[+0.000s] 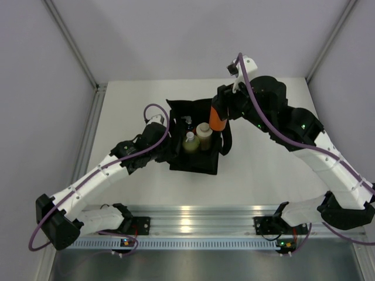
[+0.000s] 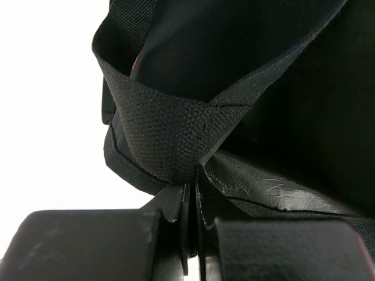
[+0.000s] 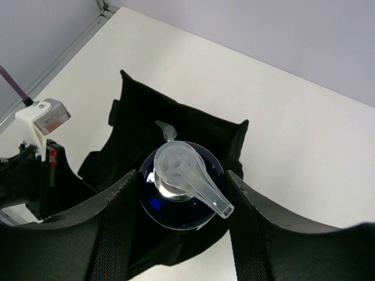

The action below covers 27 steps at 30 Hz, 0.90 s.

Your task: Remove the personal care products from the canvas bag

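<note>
The black canvas bag (image 1: 193, 158) sits open in the middle of the table. My right gripper (image 1: 221, 105) is shut on an orange bottle (image 1: 217, 122) with a dark cap and holds it upright above the bag's far right corner. In the right wrist view the fingers (image 3: 117, 225) flank its dark cap and clear pump (image 3: 170, 208). A yellow-green bottle (image 1: 190, 143), a beige cylinder (image 1: 204, 134) and another pump top (image 1: 187, 121) stand inside the bag. My left gripper (image 2: 192, 175) is shut on the bag's left rim fabric (image 2: 176, 129), which also shows in the top view (image 1: 167, 139).
The white table (image 1: 263, 170) ends at a metal rail (image 1: 187, 216) along the near edge. Grey walls with frame posts (image 1: 88, 134) close in the left, right and back. The bag's strap handle (image 1: 227, 143) hangs on its right side.
</note>
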Motion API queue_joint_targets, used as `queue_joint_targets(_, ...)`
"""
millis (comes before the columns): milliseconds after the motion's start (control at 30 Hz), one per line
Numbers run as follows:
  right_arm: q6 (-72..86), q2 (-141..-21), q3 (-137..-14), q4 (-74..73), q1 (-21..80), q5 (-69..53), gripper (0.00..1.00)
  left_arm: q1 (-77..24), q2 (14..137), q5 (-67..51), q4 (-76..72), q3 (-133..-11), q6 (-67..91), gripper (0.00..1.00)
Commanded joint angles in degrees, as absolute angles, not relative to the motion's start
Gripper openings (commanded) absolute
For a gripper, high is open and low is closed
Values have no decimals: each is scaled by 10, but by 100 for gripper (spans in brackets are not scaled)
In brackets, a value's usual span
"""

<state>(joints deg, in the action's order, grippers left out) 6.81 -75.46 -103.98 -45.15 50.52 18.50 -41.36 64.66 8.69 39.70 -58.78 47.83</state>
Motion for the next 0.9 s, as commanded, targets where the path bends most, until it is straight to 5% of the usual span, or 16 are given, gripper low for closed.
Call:
queue_joint_targets(0, 55, -722, -1078, -418, 510, 222, 0, -411, 648, 122, 403, -590, 467, 0)
queue_joint_targets(867, 47, -664, -994, -422, 434, 250, 0, -411, 656, 114, 403, -595, 459, 0)
